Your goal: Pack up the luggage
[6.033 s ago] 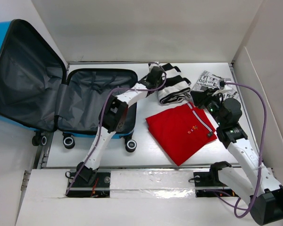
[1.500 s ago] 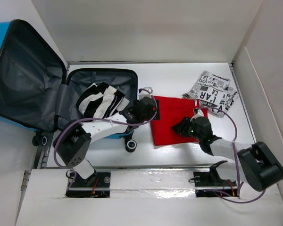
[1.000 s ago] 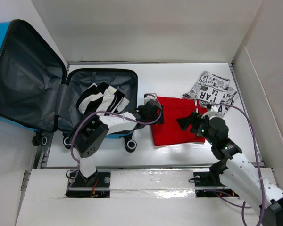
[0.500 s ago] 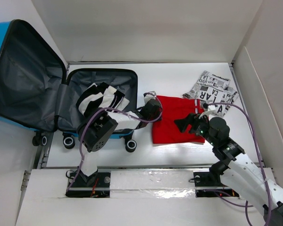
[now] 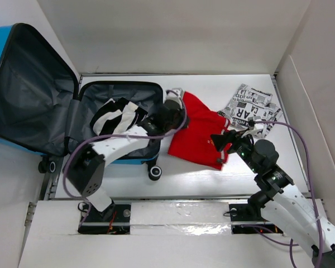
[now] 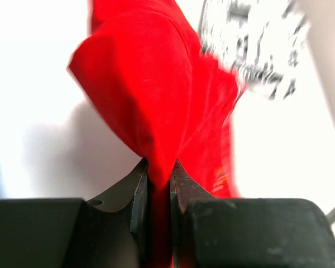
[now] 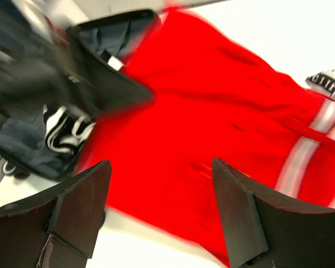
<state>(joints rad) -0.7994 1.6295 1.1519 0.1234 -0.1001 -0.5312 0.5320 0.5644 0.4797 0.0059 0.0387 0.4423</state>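
White bench (image 5: 212, 89) carries an open blue suitcase (image 5: 28, 100) at its left, with a striped garment (image 5: 120, 114) lying inside. The left fingers (image 6: 145, 184) pinch a fold of the red shirt (image 5: 198, 134) just beside the suitcase. The right fingers (image 7: 78, 201) are spread wide above the shirt, and a newsprint cloth (image 5: 254, 109) lies at the far right.

A flat white tabletop (image 5: 206, 89) is enclosed by plain white panel walls (image 5: 173, 33) and is evenly lit.
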